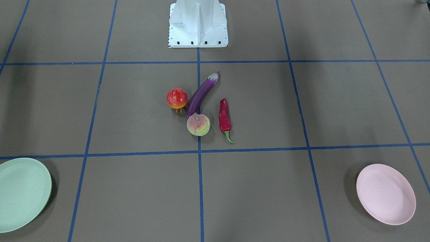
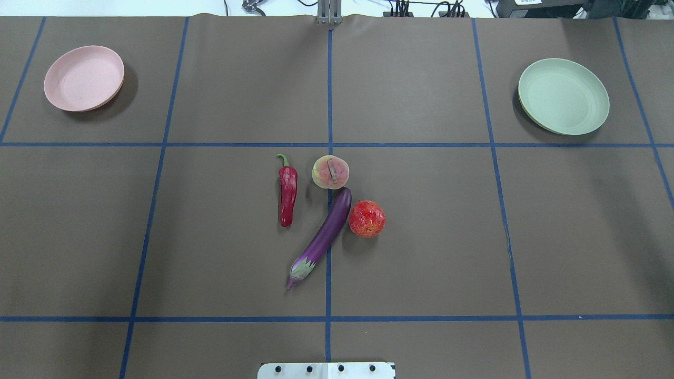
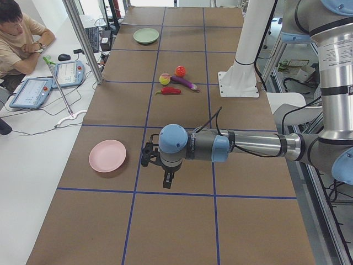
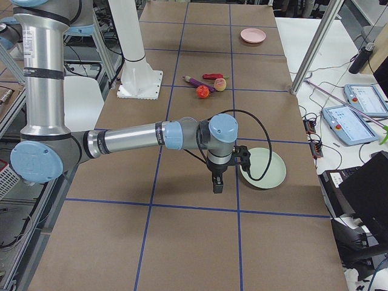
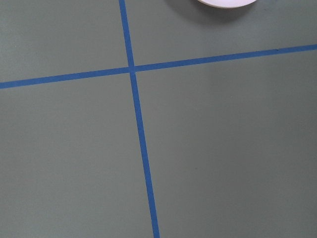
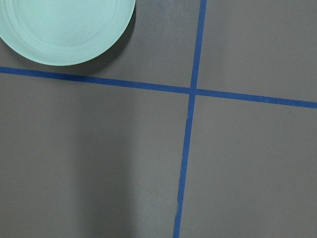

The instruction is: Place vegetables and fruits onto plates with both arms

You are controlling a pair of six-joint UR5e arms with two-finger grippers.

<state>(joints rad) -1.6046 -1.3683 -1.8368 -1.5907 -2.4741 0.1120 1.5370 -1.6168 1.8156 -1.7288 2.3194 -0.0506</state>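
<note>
Eggplant: the eggplant point(image 2: 324, 234) lies slantwise near the middle of the table point(image 2: 210, 79), across a blue tape line, with its cap end toward the robot's white base block point(image 1: 198, 25).
Peach: the peach point(image 2: 330, 172) sits at the eggplant's blunt end and looks to be touching it, stem up.
Pomegranate: the pomegranate point(image 2: 367, 218) is right up against the eggplant, on the robot's right of it.
Chili: the chili point(image 2: 287, 195) lies on the robot's left of the peach, a little apart, with its green stem pointing away from the robot.
Pink plate: the pink plate point(image 2: 84, 78) is far out on the robot's left with nothing on it.
Green plate: the green plate point(image 2: 563, 96) is far out on the robot's right, likewise bare.
Left arm: the left arm point(image 3: 248, 146) reaches out level over the table, and the left gripper point(image 3: 167, 179) hangs pointing down, near the pink plate and well away from the produce.
Left gripper's fingers: I cannot tell whether they are spread or pressed together.
Right arm: the right arm point(image 4: 127, 139) is stretched out the same way, and the right gripper point(image 4: 217, 183) points down just beside the green plate.
Right gripper's fingers: I cannot tell from here either.
Bystander: a person point(image 3: 19, 41) sits at the side desk.
</note>
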